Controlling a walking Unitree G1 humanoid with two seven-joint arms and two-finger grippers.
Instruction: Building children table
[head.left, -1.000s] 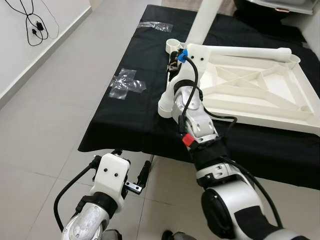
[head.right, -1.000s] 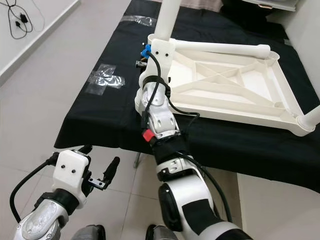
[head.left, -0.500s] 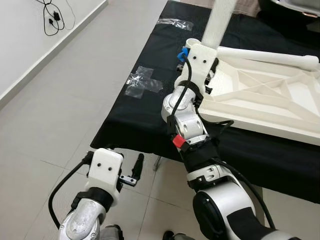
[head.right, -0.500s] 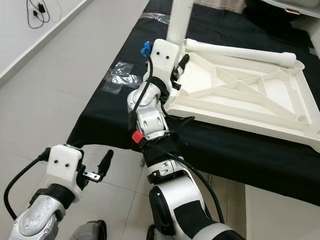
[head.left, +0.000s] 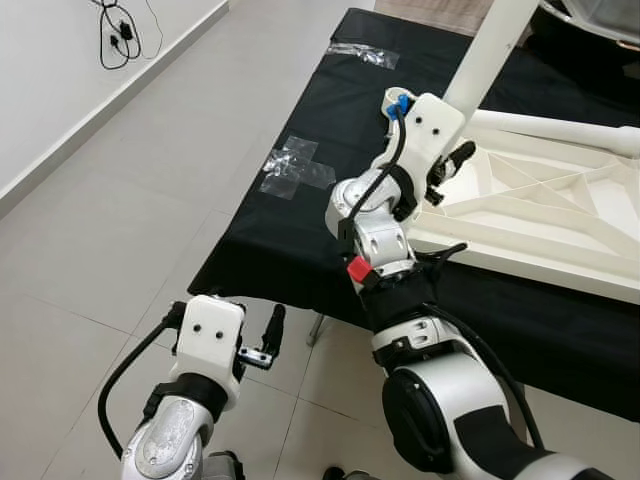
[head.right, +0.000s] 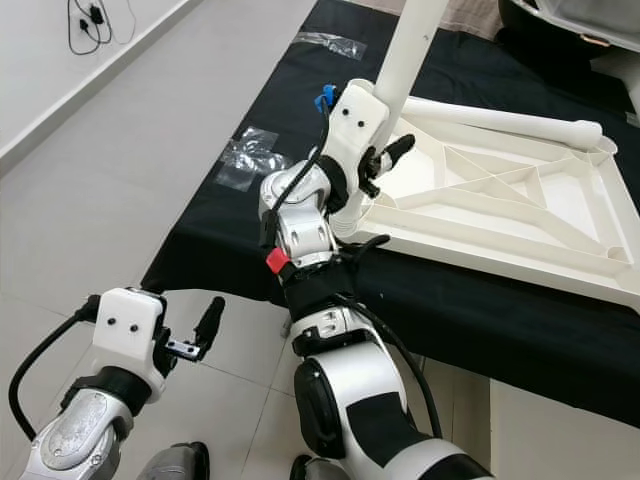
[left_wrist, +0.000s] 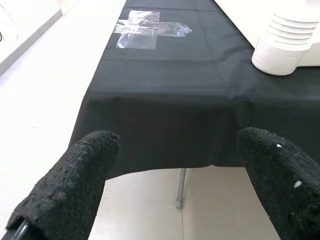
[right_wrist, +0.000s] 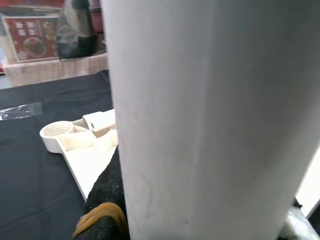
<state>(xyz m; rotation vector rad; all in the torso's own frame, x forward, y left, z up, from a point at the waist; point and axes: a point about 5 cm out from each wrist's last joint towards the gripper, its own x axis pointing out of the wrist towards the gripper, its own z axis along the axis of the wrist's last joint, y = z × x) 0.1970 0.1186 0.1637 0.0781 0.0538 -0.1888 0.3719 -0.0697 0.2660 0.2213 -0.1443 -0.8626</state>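
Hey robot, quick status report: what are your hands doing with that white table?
Right gripper shut on table leg, upright at tabletop corner. Left gripper open, idle low by black cloth. Nothing blocking.

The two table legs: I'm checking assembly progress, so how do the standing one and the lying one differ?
The standing leg rises from the upturned tabletop's near corner, gripped by the right gripper. The lying leg rests flat along the far rim, untouched by either gripper. Both are plain white tubes.
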